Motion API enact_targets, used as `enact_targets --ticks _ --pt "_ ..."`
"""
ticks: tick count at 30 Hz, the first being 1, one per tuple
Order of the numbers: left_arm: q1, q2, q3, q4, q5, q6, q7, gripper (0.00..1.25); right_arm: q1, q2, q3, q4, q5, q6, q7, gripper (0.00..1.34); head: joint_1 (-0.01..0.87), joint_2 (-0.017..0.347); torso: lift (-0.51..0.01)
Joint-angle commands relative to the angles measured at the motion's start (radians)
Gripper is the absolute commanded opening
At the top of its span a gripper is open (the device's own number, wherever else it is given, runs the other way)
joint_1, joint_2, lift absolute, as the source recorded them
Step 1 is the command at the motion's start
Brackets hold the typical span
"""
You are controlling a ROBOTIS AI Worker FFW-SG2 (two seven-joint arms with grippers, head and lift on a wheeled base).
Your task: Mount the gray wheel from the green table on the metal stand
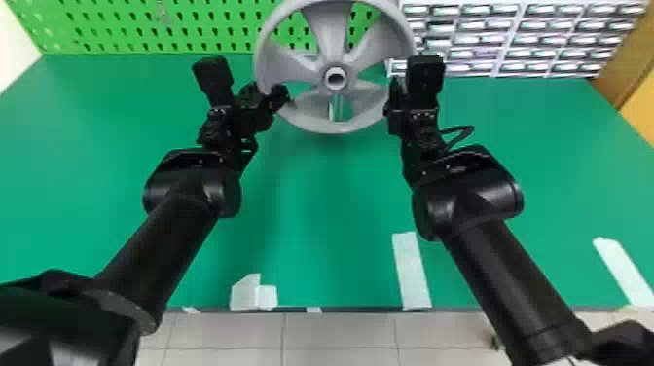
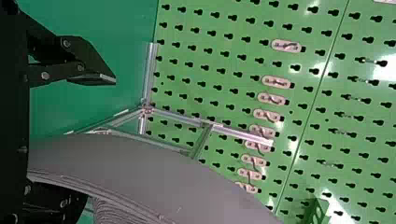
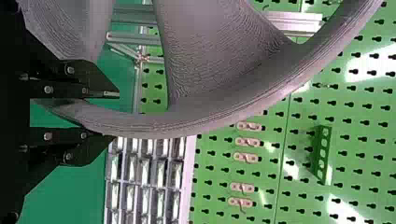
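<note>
Right claw [image 3: 114, 116]: we find its flat fingers on both sides of the rim [image 3: 163, 126], pinching the wheel at its right edge, a hold that we judge steadies the load while leaving the middle free.

Left claw [image 1: 265, 94]: across the wheel from its partner, it stands spread around the opposite edge; we see a gap between one finger [image 2: 95, 77] and the rim (whether the other finger touches, we cannot tell).

Gray wheel [image 1: 340, 127]: it stands on edge between the two claws, its face toward us beyond the green table's [image 1: 316, 209] near edge. We take the side holds as a way to keep both claws away from the mounting point.

Hub [image 1: 336, 78]: midway between the claws in the head view, it gives us the dark bore, the likely target for lining up.

Metal stand [image 2: 238, 134]: beyond the left claw, the left wrist view gives us bars meeting at a corner; in the head view, we glimpse metal through the spokes.

Drawers [image 3: 144, 172]: past the right claw's fingers, the right wrist view offers us these alongside a close look at the pinch, which the head view leaves hard to read.
</note>
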Motion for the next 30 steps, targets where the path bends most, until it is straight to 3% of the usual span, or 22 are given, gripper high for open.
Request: enact_targets --ticks 1,17,22,30 --pt "0.000 0.000 0.001 0.005 -0.012 0.000 0.219 0.54 -0.001 0.001 -0.001 0.001 0.000 0.000 -0.010 0.20 0.868 0.052 -0.093" --pt "0.003 -0.002 -0.035 0.008 0.028 -0.040 0.220 0.59 0.001 0.001 0.009 0.001 -0.003 -0.003 -0.010 0.26 0.868 0.052 -0.093" --pt "0.006 -0.002 -0.035 0.007 0.031 -0.043 0.220 0.72 0.001 0.001 0.009 0.001 -0.003 -0.006 -0.010 0.35 0.868 0.052 -0.093" --pt "0.007 0.000 -0.039 0.005 0.037 -0.045 0.220 0.79 0.002 0.001 0.009 0.003 -0.003 -0.009 -0.010 0.42 0.868 0.052 -0.093"
